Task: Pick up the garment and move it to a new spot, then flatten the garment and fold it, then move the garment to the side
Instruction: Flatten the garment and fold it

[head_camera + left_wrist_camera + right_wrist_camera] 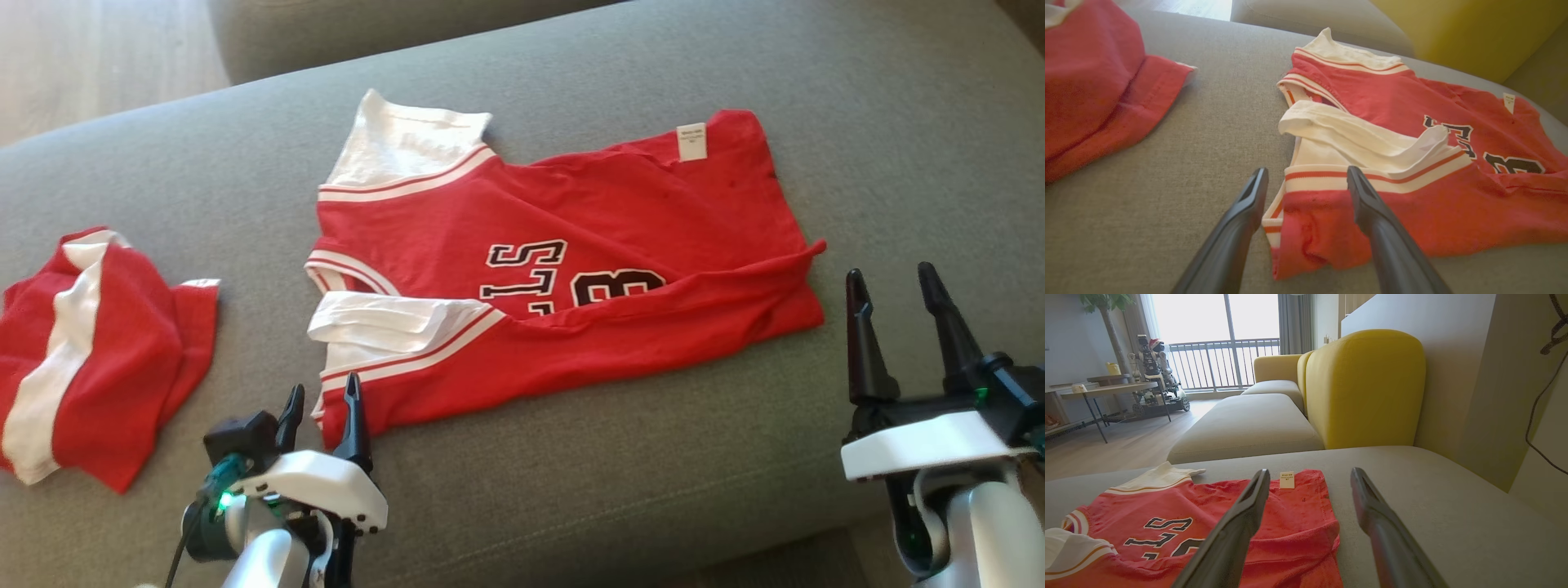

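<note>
So the red cotton jersey with white sleeves and black block lettering (588, 204) is lying spread out in the middle of the grey fabric sofa seat (653, 457), neck end toward the robot's left. It looks mostly flat. The near long edge is flipped up over the lettering, so I'd guess one fold is roughly in. The near white sleeve is bunched up, though, and the rest of the folding and the move to the side aren't done.

Nothing is being held. The left gripper (324, 388) has its fingers spread and sits right at the near sleeve corner, lined up on the striped cuff. I can't tell if it's touching cloth. The right gripper (890, 273) is spread wide too, just beside the hem end and clear of it.

Other stuff: a crumpled red and white garment (98, 351) lies well off to the left, which might crowd the set-aside spot. There's a mustard-yellow padded backrest (1367, 388) behind the seat.
</note>
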You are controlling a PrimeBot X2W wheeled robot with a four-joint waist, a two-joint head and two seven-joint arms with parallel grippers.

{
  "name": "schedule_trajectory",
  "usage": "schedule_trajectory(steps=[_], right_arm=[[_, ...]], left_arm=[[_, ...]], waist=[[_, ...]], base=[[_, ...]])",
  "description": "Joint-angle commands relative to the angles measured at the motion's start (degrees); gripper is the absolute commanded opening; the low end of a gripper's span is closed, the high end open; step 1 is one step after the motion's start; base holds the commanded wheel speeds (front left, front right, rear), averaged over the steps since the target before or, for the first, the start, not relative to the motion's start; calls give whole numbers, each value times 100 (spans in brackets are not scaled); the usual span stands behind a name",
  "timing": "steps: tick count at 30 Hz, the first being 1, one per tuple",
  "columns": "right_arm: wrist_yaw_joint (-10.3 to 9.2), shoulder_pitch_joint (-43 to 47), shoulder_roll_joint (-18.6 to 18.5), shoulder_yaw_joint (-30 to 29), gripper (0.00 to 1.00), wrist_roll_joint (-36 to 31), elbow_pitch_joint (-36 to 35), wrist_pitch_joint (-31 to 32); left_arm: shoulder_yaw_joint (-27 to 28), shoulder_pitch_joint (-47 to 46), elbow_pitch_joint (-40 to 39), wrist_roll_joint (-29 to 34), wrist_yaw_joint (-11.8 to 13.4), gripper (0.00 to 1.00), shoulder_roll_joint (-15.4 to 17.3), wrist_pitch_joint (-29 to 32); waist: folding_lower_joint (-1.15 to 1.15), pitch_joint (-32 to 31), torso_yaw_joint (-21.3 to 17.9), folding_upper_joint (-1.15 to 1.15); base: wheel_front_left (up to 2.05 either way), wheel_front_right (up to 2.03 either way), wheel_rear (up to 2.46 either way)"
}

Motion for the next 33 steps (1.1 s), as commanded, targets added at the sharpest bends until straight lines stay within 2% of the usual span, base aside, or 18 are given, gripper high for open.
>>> schedule_trajectory(steps=[1,4,9,14,15,16,20,25,30,33], right_arm=[[-1,-122,-15,100,100,45,-225,-51],[-1,-119,-14,70,100,76,-235,-52],[-1,-91,-14,24,100,90,-248,-52],[-1,-87,-14,48,100,145,-192,-52],[-1,-87,-14,57,100,156,-158,-52],[-1,-81,-14,55,100,168,-106,-52],[-1,-71,-14,98,100,189,242,-16],[-1,-129,-14,49,100,407,674,122],[-1,-382,-14,-273,100,792,1583,281],[-1,-636,-14,-459,100,821,2215,324]], left_arm=[[190,-237,-2,52,54,100,18,-36],[154,-354,428,111,169,100,18,-36],[61,-513,988,155,205,100,20,35],[-17,-617,1246,72,34,99,20,30],[-48,-633,1284,42,-35,36,19,39],[-83,-652,1304,13,-108,0,19,40],[-157,-714,1187,-71,-295,0,18,8],[-54,-703,654,-1,-278,0,18,-29],[168,-440,-278,229,-265,0,22,-34],[172,-309,-545,308,-305,0,21,-34]], waist=[[0,20,-56,0],[0,38,-109,0],[0,18,-115,0],[0,-3,-93,0],[0,-8,-90,0],[0,-13,-85,0],[0,-25,-33,0],[0,-25,112,0],[0,-12,310,0],[0,2,431,0]], base=[[0,0,0],[0,0,0],[0,0,0],[0,0,0],[0,0,0],[0,0,0],[0,0,0],[0,0,0],[0,0,0],[0,0,0]])
